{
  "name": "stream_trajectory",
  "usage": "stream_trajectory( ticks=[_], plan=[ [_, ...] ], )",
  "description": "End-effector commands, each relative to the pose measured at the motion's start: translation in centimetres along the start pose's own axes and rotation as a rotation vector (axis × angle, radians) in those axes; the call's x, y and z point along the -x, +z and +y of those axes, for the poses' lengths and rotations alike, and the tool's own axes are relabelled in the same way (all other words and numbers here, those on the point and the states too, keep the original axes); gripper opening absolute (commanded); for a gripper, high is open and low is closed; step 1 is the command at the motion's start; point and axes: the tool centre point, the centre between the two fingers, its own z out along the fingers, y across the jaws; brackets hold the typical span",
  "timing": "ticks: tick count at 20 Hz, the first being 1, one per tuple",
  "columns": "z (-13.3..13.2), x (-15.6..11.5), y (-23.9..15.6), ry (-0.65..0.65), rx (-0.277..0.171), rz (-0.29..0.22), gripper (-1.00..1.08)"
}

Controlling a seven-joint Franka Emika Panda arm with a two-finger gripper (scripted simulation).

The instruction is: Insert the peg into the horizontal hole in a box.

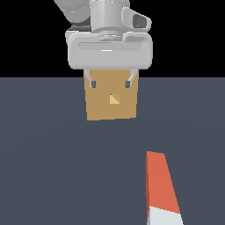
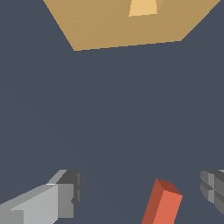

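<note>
Exterior view
Claw [image 1: 110, 82]: hangs open in front of the box's upper edge, holding nothing.
Box [image 1: 110, 110]: tan block standing on the dark bench [image 1: 48, 167].
Hole [image 1: 114, 99]: small square at the centre of the box face.
Peg [image 1: 161, 184]: flat on the bench, well apart from the box, toward the exterior view's right, white end nearest the camera.

Wrist view
Fingers [image 2: 65, 194]: spread wide, nothing between them but bench and the peg lying on it.
Peg [image 2: 162, 203]: orange end in sight between the fingers, touching neither.
Box [image 2: 127, 24]: beyond the peg, hole [image 2: 143, 7] at the frame edge.
</note>
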Motion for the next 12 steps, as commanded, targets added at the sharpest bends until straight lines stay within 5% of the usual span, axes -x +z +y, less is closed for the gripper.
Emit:
stream_trajectory(
  ticks=[1,12],
  plan=[
    [0.0,0.0,0.0,0.0,0.0,0.0,1.0],
    [1.3,4.9,2.1,0.059,-0.001,-0.002,1.0]
  ],
)
